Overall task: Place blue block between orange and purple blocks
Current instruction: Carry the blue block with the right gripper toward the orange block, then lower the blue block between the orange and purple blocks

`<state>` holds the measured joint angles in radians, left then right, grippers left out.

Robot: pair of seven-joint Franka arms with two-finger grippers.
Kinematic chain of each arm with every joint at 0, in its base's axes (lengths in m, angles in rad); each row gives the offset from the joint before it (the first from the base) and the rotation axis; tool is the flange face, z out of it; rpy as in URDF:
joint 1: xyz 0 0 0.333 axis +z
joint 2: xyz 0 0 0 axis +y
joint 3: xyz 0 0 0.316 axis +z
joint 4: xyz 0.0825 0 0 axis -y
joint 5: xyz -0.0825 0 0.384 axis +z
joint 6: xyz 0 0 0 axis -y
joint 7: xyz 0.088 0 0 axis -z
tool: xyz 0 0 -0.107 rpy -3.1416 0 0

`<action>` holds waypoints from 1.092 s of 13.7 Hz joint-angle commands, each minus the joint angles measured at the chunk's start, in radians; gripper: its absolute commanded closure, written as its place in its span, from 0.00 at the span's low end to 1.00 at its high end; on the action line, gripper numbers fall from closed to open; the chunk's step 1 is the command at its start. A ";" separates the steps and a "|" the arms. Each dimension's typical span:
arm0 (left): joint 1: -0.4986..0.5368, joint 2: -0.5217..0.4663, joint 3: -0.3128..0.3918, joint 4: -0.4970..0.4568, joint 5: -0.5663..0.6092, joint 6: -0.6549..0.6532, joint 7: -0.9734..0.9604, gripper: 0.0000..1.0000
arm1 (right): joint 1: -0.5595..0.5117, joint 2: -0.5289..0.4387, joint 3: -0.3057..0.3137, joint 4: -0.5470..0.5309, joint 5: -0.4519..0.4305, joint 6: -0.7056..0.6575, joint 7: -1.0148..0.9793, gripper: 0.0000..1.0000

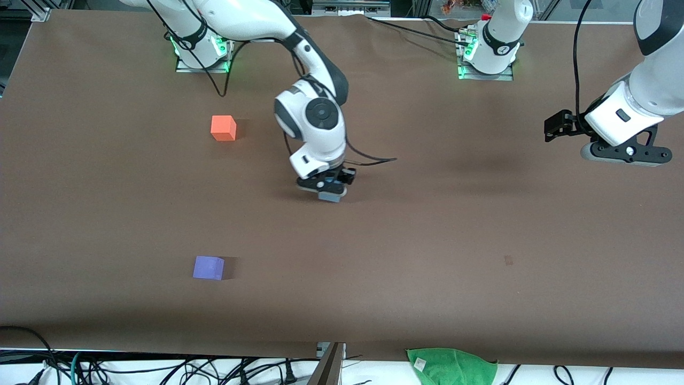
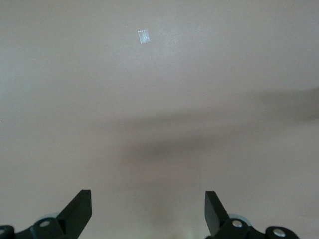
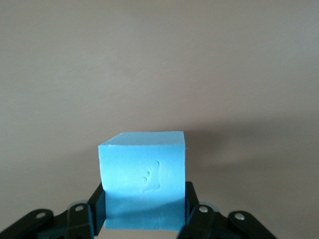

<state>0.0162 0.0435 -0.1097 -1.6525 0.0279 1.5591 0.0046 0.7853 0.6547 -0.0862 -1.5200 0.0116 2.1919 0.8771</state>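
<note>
Gripping the blue block (image 1: 331, 195) low over the middle of the brown surface (image 1: 427, 240), the right pincer (image 1: 327, 188) stands apart from the orange block (image 1: 223, 128) and the purple block (image 1: 208, 267), which lies nearer the camera. The left pincer (image 1: 556, 128) waits over its own end. In the left wrist view its fingers (image 2: 77, 211) are spread wide, holding nothing. In the right wrist view the sky-blue cube (image 3: 143, 179) sits square between the fingers (image 3: 192, 209), one face dented.
</note>
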 commanded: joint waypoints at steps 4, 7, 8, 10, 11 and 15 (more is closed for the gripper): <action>0.008 0.003 0.002 0.020 -0.005 -0.014 0.011 0.00 | -0.193 -0.255 -0.035 -0.300 0.014 -0.002 -0.433 0.36; 0.010 0.003 0.002 0.020 -0.003 -0.013 0.005 0.00 | -0.306 -0.313 -0.040 -0.452 0.114 0.086 -0.671 0.36; 0.013 0.001 0.002 0.019 -0.005 -0.014 0.006 0.00 | -0.332 -0.314 -0.040 -0.492 0.140 0.129 -0.726 0.36; 0.013 0.007 0.005 0.025 -0.003 -0.004 0.006 0.00 | -0.379 -0.311 -0.041 -0.567 0.145 0.233 -0.794 0.36; 0.010 0.015 0.005 0.057 -0.002 -0.007 0.005 0.00 | -0.395 -0.305 -0.041 -0.592 0.145 0.271 -0.817 0.36; 0.011 0.061 0.010 0.123 0.012 -0.014 0.003 0.00 | -0.414 -0.284 -0.043 -0.603 0.191 0.289 -0.808 0.36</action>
<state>0.0254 0.0709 -0.0997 -1.5881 0.0288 1.5615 0.0045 0.3831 0.3831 -0.1377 -2.1014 0.1591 2.4634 0.0861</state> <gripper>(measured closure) 0.000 0.357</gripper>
